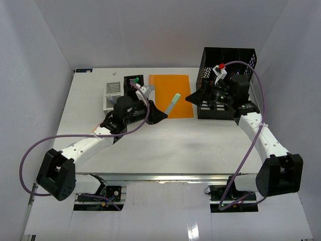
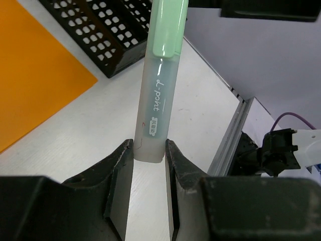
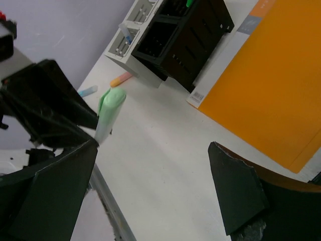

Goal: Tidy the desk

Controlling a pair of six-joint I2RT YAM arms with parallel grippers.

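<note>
The desk (image 1: 165, 145) is a white tabletop with a metal rail (image 1: 165, 176) along its front edge. My left gripper (image 1: 161, 115) is shut on the rear end of a pale highlighter with a green cap (image 1: 173, 104). It holds the highlighter above the desk, cap pointing away toward the black mesh organizer. In the left wrist view the jaws (image 2: 149, 150) pinch the highlighter (image 2: 158, 85) at its base. My right gripper (image 1: 193, 98) is open and empty in front of the mesh organizer (image 1: 228, 65). Its wrist view (image 3: 153, 145) shows bare desk between the fingers and the highlighter (image 3: 110, 113) at left.
An orange folder (image 1: 170, 93) lies flat at the back centre. A small black pen holder (image 1: 133, 83) and a grey holder (image 1: 113, 95) stand at the back left. An orange pen (image 3: 122, 79) and a blue pen (image 3: 88, 91) lie near them. White walls enclose the desk.
</note>
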